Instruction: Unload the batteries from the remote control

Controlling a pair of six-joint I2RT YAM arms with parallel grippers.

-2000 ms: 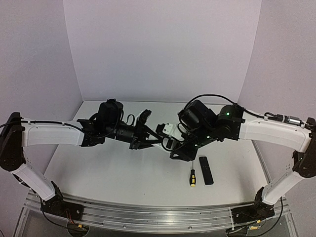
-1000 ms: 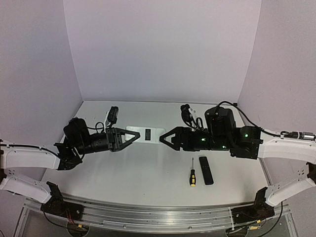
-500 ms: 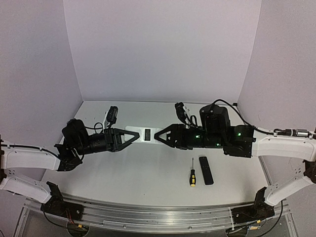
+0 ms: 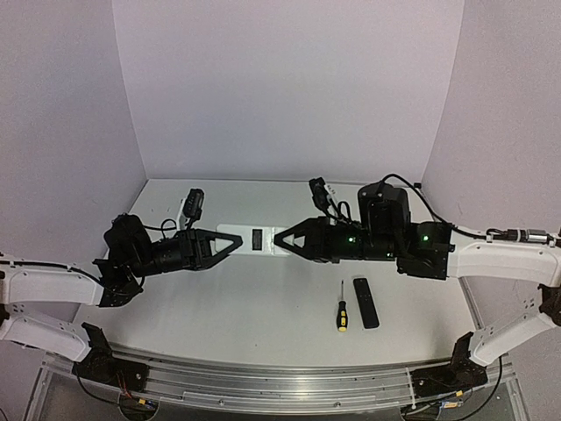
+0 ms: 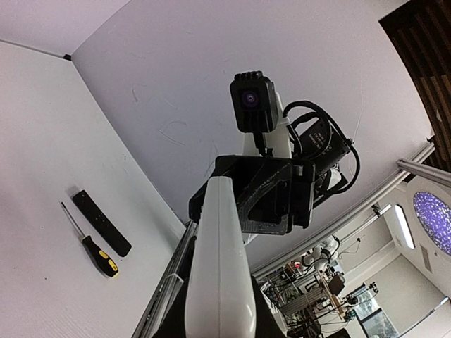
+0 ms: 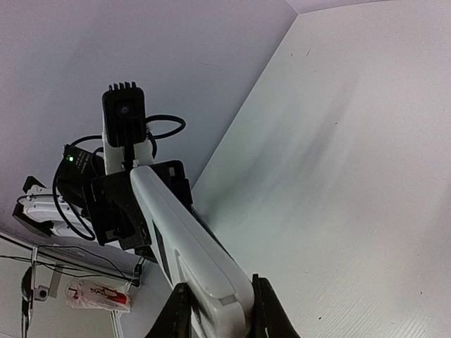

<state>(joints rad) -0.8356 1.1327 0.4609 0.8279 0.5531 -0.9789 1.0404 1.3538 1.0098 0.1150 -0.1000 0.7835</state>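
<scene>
White remote control [image 4: 265, 241], held level at both ends; a dark rectangle, perhaps its label, faces up.

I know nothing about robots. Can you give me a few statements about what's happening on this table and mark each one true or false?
1. The left pincer and the right pincer each grip one end of the white remote. True.
2. The screwdriver is held in the right pincer. False: it lies on the table, and no pincer touches it.
3. The slim black remote lies right beside the screwdriver. True.
4. The slim black remote lies on the robot's left side of the table. False: it lies on the right side, in front of the right arm.
</scene>
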